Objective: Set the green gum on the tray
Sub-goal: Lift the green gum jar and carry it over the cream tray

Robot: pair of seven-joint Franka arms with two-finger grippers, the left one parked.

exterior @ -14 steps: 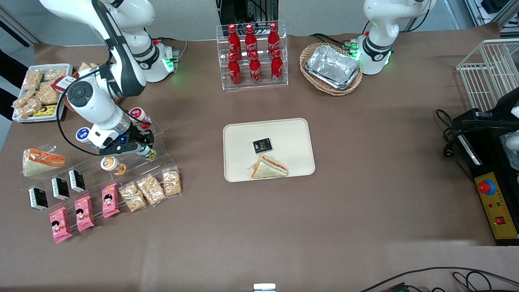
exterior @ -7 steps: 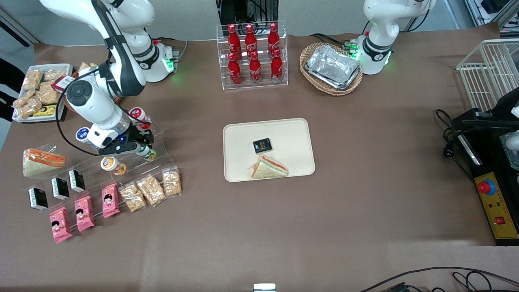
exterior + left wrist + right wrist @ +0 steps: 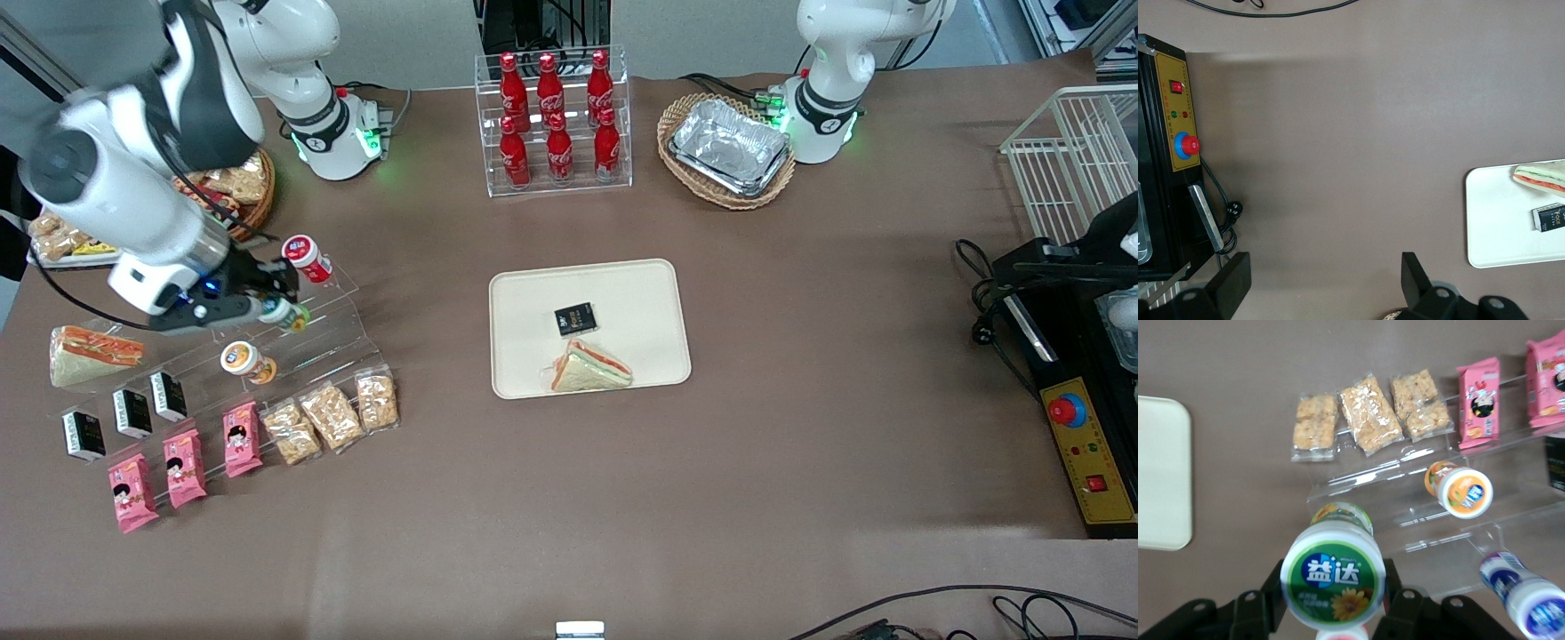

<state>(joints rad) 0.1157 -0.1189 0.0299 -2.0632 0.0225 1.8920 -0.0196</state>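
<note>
The green gum [image 3: 291, 315], a small white canister with a green-ringed lid, sits between the fingers of my right gripper [image 3: 281, 312], lifted just above the clear acrylic stand [image 3: 342, 307] at the working arm's end of the table. In the right wrist view its lid [image 3: 1333, 577] faces the camera and the gripper [image 3: 1333, 588] is shut on its sides. The cream-beige tray [image 3: 524, 293] lies at the table's middle with a small black packet [image 3: 574, 319] and a wrapped sandwich [image 3: 590, 368] on it. One end of the tray shows in the right wrist view [image 3: 1161, 473].
A red-lidded canister [image 3: 305, 253] and an orange-lidded canister [image 3: 242, 360] stay on the stand, and a blue-lidded one [image 3: 1531, 607] lies beside the gripper. Snack packets [image 3: 331, 416], pink packets [image 3: 185, 466], black packets [image 3: 133, 412] and a sandwich [image 3: 92, 354] lie nearer the front camera. A cola rack [image 3: 553, 120] and a foil-tray basket [image 3: 727, 149] stand farther back.
My right gripper has risen off the stand with the green gum in it and shifted a little toward the working arm's end of the table. The arm now leans that way.
</note>
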